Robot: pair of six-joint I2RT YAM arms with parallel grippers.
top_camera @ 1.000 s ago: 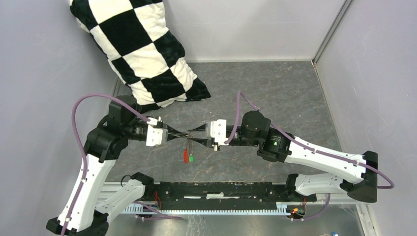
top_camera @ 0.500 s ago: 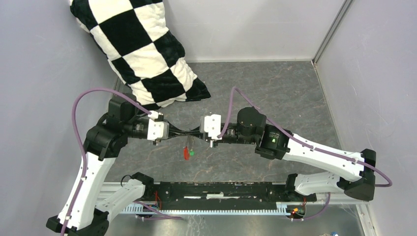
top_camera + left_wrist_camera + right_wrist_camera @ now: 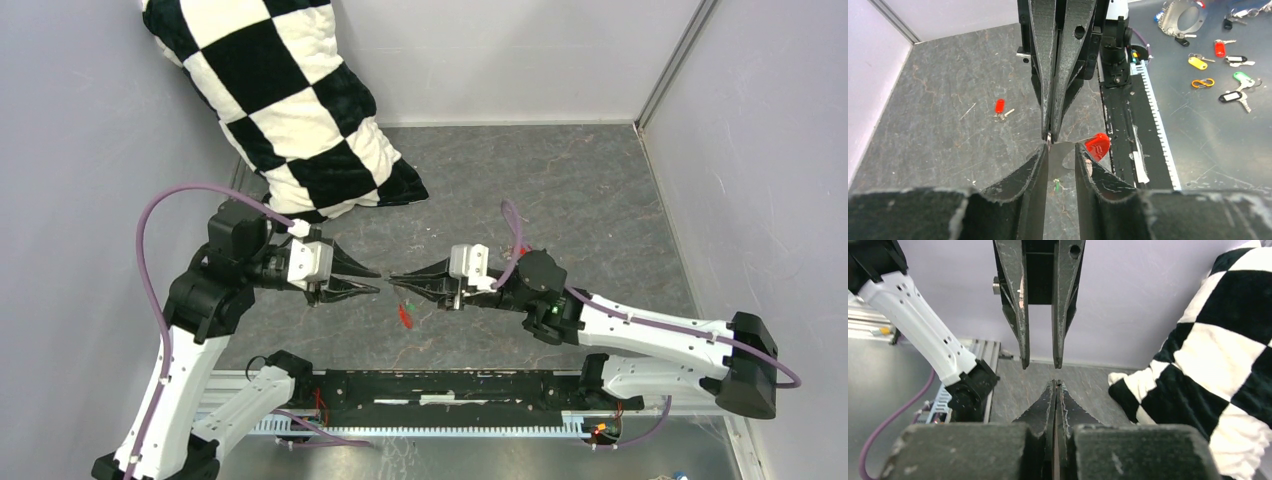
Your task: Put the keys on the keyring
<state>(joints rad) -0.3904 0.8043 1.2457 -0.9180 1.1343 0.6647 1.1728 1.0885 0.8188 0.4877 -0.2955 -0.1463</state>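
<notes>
Gripping keyring (image 3: 404,313) in closed right fingers (image 3: 1040,75), aloft, ready for threading. Holding left fingers (image 3: 1030,175) parted just beside keyring, likely freeing them to fetch red key (image 3: 999,106) lying on worktop (image 3: 948,100), well apart from keyring.

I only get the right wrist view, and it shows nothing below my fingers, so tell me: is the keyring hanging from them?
Observer: It looks so. In the left wrist view a bit of the keyring shows at the tips of the shut right fingers, with its red tag hanging beside them.
Operator: Where is a key to thread?
Observer: A red-headed key lies on the table, on the side away from the arm bases.
Operator: Anything else on the ring?
Observer: A small green tag dangles lower down, seen between the open left fingers.
</notes>
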